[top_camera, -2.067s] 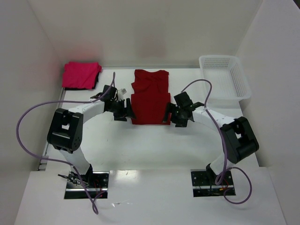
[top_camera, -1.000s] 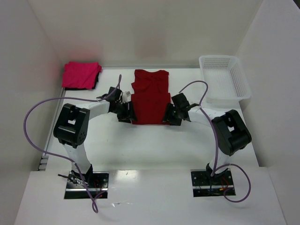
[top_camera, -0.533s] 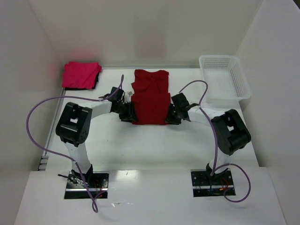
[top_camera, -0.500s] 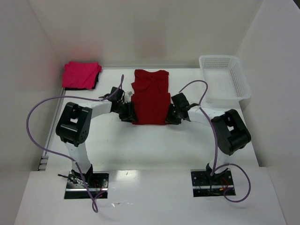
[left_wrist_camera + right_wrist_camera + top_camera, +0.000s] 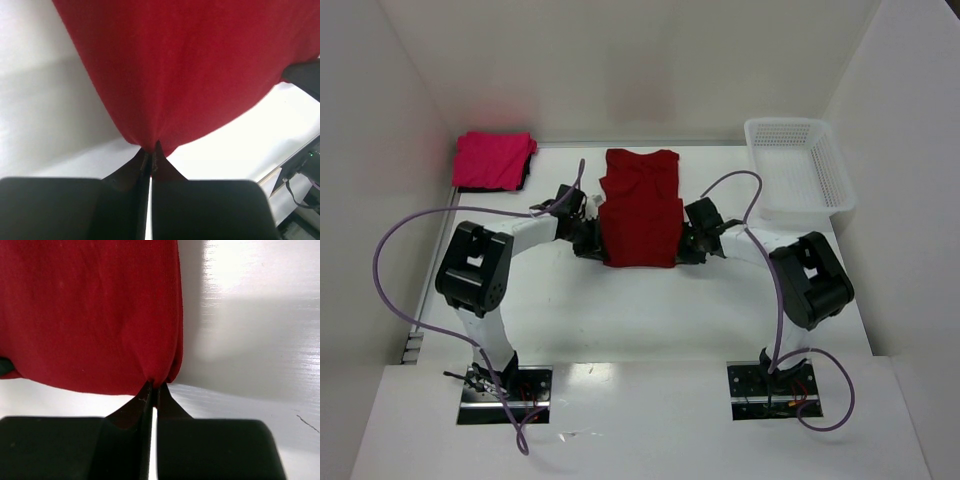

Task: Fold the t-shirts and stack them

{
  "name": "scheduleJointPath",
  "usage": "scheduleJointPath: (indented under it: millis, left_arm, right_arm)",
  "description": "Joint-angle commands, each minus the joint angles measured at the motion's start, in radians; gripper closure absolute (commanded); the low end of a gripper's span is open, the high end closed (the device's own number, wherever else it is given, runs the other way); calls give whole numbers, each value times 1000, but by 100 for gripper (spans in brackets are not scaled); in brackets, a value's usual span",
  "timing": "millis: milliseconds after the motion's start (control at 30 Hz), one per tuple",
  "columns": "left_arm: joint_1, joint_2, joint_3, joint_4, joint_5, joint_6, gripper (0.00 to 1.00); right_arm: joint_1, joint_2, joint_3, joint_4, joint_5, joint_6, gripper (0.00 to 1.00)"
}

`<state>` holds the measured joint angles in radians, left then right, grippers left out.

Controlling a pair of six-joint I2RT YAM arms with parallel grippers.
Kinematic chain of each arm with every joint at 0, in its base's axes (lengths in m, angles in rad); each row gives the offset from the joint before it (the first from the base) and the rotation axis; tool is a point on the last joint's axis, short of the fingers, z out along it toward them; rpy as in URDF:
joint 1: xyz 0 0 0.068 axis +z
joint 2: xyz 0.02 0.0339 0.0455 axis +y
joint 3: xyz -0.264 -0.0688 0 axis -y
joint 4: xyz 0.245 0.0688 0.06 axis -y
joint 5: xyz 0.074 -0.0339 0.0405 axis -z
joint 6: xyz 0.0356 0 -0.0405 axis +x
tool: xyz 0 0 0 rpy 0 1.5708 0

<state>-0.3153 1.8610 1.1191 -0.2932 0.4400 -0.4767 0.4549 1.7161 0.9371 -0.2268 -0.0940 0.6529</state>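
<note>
The dark crimson t-shirt [image 5: 640, 205] lies flat in the middle of the table, sides folded in, collar toward the back wall. My left gripper [image 5: 595, 243] is shut on the shirt's near left corner [image 5: 150, 142], its jaws pinching the cloth. At the near right corner [image 5: 160, 380] my right gripper [image 5: 684, 245] is shut on the hem in the same way. A folded magenta-pink t-shirt [image 5: 494, 159] rests at the back left of the table.
A white mesh basket [image 5: 800, 168] stands at the back right. White walls close in the table on the left, back and right. Purple cables [image 5: 415, 230] loop out from both arms.
Both grippers have closed from open onto the near corners of the crimson shirt. The near hem has bunched slightly; the arms have barely moved.
</note>
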Motion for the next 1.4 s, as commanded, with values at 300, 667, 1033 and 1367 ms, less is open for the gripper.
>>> scheduleJointPath:
  millis: [300, 667, 1033, 1367]
  left_arm:
    - [-19, -243, -70, -167, -43, 9, 100]
    - [-53, -531, 49, -366, -81, -57, 100]
    - [-6, -281, 290, -294, -172, -27, 100]
    - [94, -8, 495, -273, -98, -3, 100]
  right_arm:
    - [8, -272, -70, -140, -72, 16, 100]
    - [18, -470, 81, -279, -125, 60, 100]
    - [-53, -253, 273, -175, -64, -24, 100]
    - [-104, 37, 515, -135, -85, -99, 100]
